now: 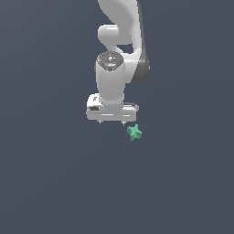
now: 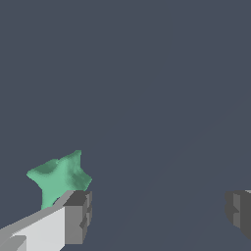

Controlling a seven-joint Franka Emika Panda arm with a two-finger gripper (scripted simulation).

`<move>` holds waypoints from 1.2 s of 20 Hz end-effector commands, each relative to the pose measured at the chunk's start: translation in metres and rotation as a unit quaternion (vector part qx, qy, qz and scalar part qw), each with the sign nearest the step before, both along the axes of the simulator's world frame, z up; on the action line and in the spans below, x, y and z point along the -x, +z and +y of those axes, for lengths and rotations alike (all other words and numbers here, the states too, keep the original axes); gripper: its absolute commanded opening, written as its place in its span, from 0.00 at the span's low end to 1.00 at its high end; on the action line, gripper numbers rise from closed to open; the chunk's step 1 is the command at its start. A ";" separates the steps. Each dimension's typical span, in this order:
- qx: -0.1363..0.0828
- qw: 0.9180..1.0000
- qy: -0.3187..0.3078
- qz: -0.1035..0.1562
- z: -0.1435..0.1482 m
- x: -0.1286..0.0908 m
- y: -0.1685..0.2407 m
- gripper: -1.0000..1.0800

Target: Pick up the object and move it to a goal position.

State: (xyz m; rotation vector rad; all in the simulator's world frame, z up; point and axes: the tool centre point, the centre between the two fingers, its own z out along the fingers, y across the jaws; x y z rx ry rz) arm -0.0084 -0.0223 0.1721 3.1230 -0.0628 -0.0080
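The object, a tiny green star-like knobbly piece [image 1: 134, 132], lies on the dark grey floor just below and toward the exterior view's right of my white gripper [image 1: 111, 122]. In the wrist view the green piece [image 2: 59, 178] sits just beyond one grey fingertip [image 2: 78, 215], outside the gap between the fingers. The other fingertip [image 2: 239, 213] is far across the picture, so the jaws stand wide apart and hold nothing. The gripper [image 2: 158, 215] is open and points straight down.
The white arm [image 1: 119, 41] rises behind the gripper toward the top of the exterior view. Plain dark grey floor [image 1: 55, 183] lies all round.
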 end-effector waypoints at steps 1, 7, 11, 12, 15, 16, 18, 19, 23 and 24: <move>0.000 1.000 0.000 0.000 0.000 0.000 0.000 0.96; 0.005 1.000 0.009 0.009 -0.009 0.004 -0.005 0.96; 0.009 1.000 0.012 0.016 -0.018 0.006 -0.007 0.96; 0.009 1.000 0.012 0.017 -0.018 0.006 -0.007 0.96; 0.008 1.000 0.013 0.015 -0.016 0.006 -0.008 0.96; 0.008 1.000 0.016 0.015 -0.013 0.006 -0.009 0.96; 0.008 1.000 0.026 0.014 -0.006 0.006 -0.014 0.96; 0.007 0.999 0.032 0.014 -0.001 0.007 -0.017 0.96; 0.005 0.998 0.065 0.011 0.025 0.010 -0.032 0.96; 0.004 0.997 0.076 0.010 0.034 0.011 -0.037 0.96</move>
